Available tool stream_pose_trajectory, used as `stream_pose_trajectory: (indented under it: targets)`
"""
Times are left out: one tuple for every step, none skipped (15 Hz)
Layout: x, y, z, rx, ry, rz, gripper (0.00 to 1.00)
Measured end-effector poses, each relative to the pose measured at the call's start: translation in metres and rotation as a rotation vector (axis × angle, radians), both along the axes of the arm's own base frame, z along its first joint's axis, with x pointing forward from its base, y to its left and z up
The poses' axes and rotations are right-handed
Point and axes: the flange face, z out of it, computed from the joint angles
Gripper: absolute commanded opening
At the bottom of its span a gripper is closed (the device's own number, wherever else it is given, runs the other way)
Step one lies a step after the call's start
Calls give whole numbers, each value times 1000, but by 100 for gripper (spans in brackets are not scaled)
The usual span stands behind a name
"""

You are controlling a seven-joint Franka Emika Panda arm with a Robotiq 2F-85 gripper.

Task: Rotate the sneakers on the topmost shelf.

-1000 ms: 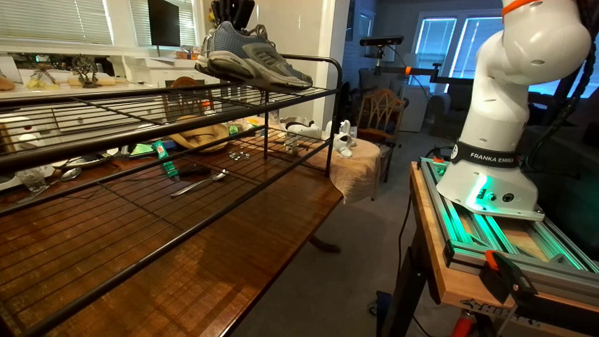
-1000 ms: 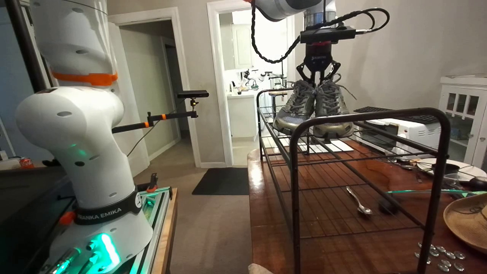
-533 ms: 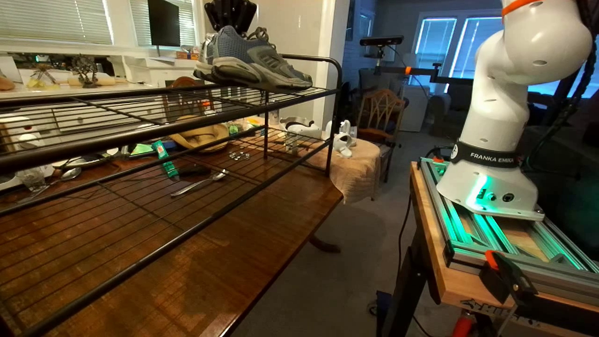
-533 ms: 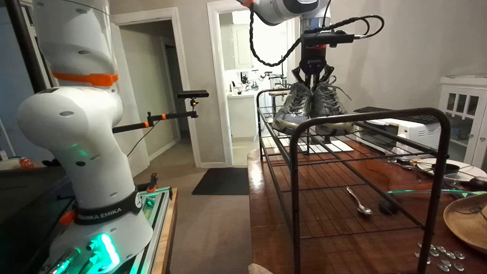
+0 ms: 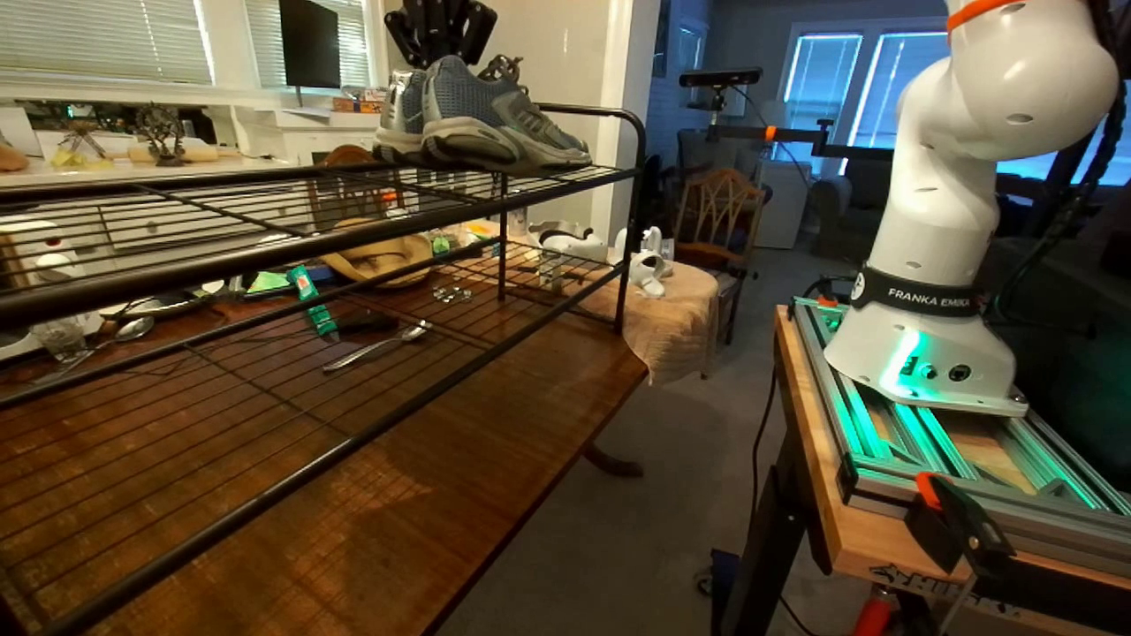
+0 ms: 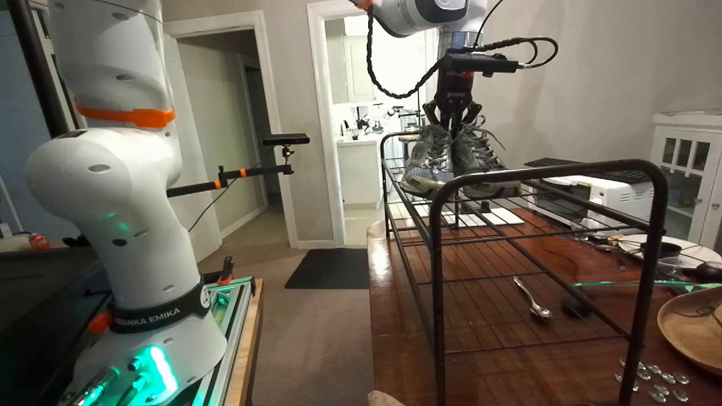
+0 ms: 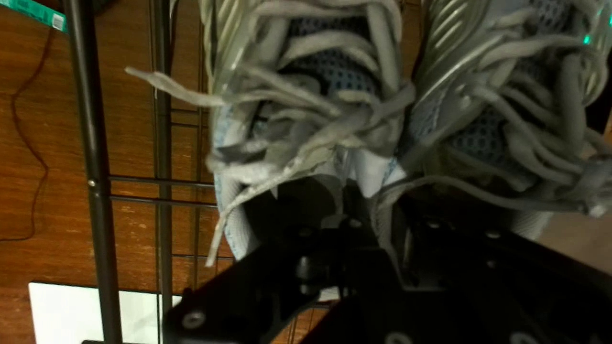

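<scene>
Wrist view has me looking down on the sneakers (image 7: pixel 330 52), side by side. They're on the topmost shelf (image 5: pixel 353 234), toes toward one end of the black rack (image 6: pixel 553 170); can't tell if both soles sit flat. My gripper (image 6: pixel 451 125) is drawn nearly together, pinching their adjoining collars, fingertips hidden. Wooden table (image 6: pixel 403 361) below, straw hat (image 6: pixel 696 327) on it beside the rack. White arm base (image 5: pixel 937 340) stands apart.

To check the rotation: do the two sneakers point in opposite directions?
No, in an exterior view both sneakers point roughly the same way, toward the viewer.
</scene>
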Motion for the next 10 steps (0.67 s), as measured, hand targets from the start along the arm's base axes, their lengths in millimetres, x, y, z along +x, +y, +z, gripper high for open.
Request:
stream_pose_trajectory:
  targets:
    - [-1,0,-1,6,6,15,4]
    - [-2,0,-1,8,8,28,4]
    - [-2,1,-1,8,8,40,4]
    - [-3,1,-1,9,8,50,4]
    - [-4,2,-2,10,9,59,4]
    - [-6,3,-2,12,11,67,4]
    - [-8,4,-3,15,14,76,4]
    - [-10,5,-3,17,16,83,4]
    - [-12,7,-4,18,17,87,4]
    - [-14,8,-5,19,18,92,4]
